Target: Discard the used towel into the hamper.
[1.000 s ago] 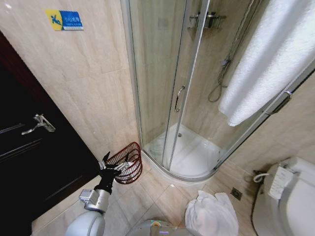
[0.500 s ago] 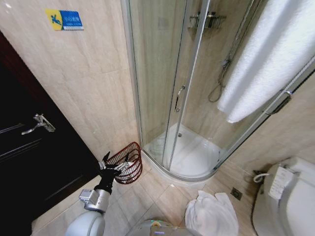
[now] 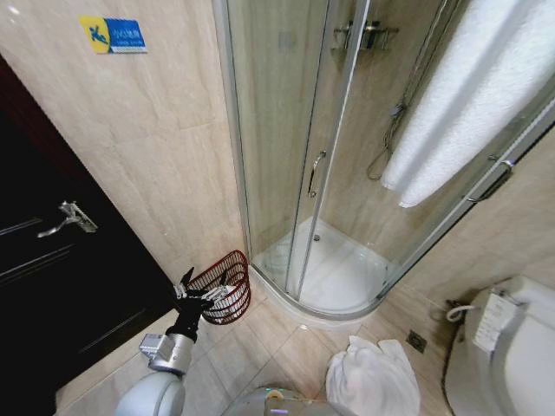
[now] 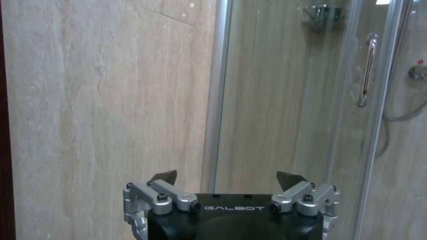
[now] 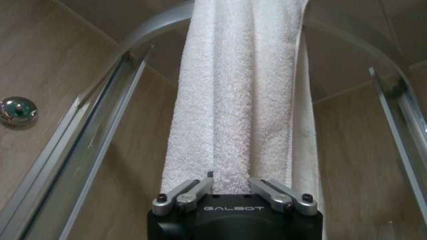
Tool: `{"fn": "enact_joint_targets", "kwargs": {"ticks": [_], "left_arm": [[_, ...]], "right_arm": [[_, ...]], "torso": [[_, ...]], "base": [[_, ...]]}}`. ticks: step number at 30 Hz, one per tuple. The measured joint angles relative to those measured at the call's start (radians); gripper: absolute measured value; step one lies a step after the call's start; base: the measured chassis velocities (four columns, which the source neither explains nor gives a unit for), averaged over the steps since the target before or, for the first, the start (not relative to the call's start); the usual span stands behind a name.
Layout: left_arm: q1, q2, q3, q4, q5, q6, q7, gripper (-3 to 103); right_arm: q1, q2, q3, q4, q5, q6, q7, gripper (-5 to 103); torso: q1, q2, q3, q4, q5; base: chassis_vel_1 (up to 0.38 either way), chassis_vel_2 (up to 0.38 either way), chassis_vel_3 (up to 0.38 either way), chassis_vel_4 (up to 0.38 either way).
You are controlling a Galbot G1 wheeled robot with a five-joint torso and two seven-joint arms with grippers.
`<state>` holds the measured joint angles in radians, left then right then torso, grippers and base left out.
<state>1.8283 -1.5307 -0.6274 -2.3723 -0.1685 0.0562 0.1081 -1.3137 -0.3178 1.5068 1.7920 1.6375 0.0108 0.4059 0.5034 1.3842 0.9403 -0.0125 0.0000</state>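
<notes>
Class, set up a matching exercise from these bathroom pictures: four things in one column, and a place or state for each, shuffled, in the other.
1. hamper
2. hanging towel
3. crumpled towel
4. left claw

A. lying on the floor tiles near the toilet
B. gripped by the right claw
C. open, in front of the basket
D. by the wall beside the shower

Pairs: 1-D, 2-B, 3-A, 4-C

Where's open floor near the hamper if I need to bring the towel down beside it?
Bare tile lies between the hamper, the shower's curved base and the crumpled white cloth. It is crowded on the hamper's near side, where the left gripper hovers, and behind it at the wall. The right gripper grips the hanging towel.
</notes>
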Motion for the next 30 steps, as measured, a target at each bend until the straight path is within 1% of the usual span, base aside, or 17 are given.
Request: {"fn": "enact_joint_targets", "kwargs": {"ticks": [1,2,7,12,13,14,18,19,22,23,26,27,30], "left_arm": [[0.000,0.000,0.000,0.000,0.000,0.000,0.000,100],[0.000,0.000,0.000,0.000,0.000,0.000,0.000,100],[0.000,0.000,0.000,0.000,0.000,0.000,0.000,100],[0.000,0.000,0.000,0.000,0.000,0.000,0.000,100],[0.000,0.000,0.000,0.000,0.000,0.000,0.000,100],[0.000,0.000,0.000,0.000,0.000,0.000,0.000,100],[0.000,0.000,0.000,0.000,0.000,0.000,0.000,100],[0.000,0.000,0.000,0.000,0.000,0.000,0.000,100],[0.000,0.000,0.000,0.000,0.000,0.000,0.000,100],[0.000,0.000,0.000,0.000,0.000,0.000,0.000,100],[0.000,0.000,0.000,0.000,0.000,0.000,0.000,100],[0.000,0.000,0.000,0.000,0.000,0.000,0.000,100],[0.000,0.000,0.000,0.000,0.000,0.000,0.000,100]], "right_arm": [[0.003,0.002,-0.003,0.000,0.000,-0.001,-0.001,5],[0.006,0.004,-0.005,0.001,0.000,-0.001,-0.003,5],[0.018,0.010,-0.012,0.005,0.000,-0.001,-0.008,5],[0.042,0.040,-0.023,0.039,0.000,-0.003,-0.016,5],[0.057,0.066,-0.029,0.069,-0.001,-0.011,-0.019,5],[0.057,0.066,-0.029,0.069,-0.001,-0.011,-0.019,5],[0.094,0.150,-0.038,0.180,-0.008,-0.043,-0.013,5],[0.094,0.150,-0.038,0.180,-0.008,-0.043,-0.013,5],[0.113,0.218,-0.039,0.268,-0.014,-0.066,0.001,5],[0.113,0.218,-0.039,0.268,-0.014,-0.066,0.001,5],[0.117,0.295,-0.036,0.351,-0.039,-0.086,0.016,5],[0.117,0.295,-0.036,0.351,-0.039,-0.086,0.016,5],[0.109,0.384,-0.035,0.441,-0.085,-0.094,0.025,5]], "torso": [[0.000,0.000,0.000,0.0000,0.0001],[0.000,0.000,0.000,0.0000,0.0001],[0.000,0.000,0.000,0.0001,0.0000],[0.000,0.000,0.000,0.0000,-0.0001],[0.000,0.000,0.000,0.0000,-0.0001],[0.000,0.000,0.000,0.0000,-0.0001],[0.000,0.000,0.000,0.0000,0.0000],[0.000,0.000,0.000,0.0000,0.0000],[0.000,0.000,0.000,-0.0001,-0.0003],[0.000,0.000,0.000,-0.0001,-0.0003],[0.000,0.000,0.000,0.0002,0.0000],[0.000,0.000,0.000,0.0002,0.0000],[0.000,0.000,0.000,-0.0001,0.0001]], "base": [[0.000,0.000,0.000,0.000],[0.000,0.000,0.000,0.000],[0.000,0.000,0.000,0.000],[0.000,0.000,0.000,0.000],[0.000,0.000,0.000,0.000],[0.000,0.000,0.000,0.000],[0.000,0.000,0.000,0.000],[0.000,0.000,0.000,0.000],[0.000,0.000,0.000,0.000],[0.000,0.000,0.000,0.000],[0.000,0.000,0.000,0.000],[0.000,0.000,0.000,0.000],[0.000,0.000,0.000,0.000]]}}
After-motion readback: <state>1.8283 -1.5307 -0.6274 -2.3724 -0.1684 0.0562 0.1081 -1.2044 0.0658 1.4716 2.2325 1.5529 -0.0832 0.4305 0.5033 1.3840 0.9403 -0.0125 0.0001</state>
